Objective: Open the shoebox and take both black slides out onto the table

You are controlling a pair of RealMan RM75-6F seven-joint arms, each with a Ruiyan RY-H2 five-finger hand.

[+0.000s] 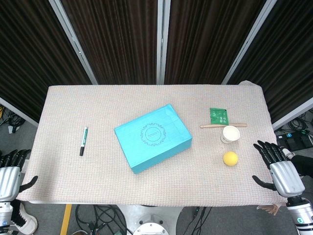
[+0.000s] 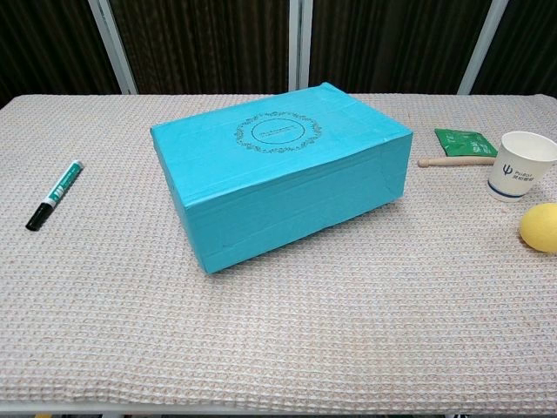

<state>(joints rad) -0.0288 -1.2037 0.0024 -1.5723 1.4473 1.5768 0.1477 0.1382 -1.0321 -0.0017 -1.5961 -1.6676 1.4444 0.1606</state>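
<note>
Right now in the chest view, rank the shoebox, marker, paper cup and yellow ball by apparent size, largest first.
1. shoebox, by far the largest.
2. marker, longest of the rest, though thin.
3. paper cup and yellow ball: close. The ball is cut off by the frame edge and sits nearer the camera, so I won't rank them.

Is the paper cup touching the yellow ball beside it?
Apart. In the head view a strip of bare cloth separates the paper cup from the yellow ball; the chest view shows the same gap.
</note>
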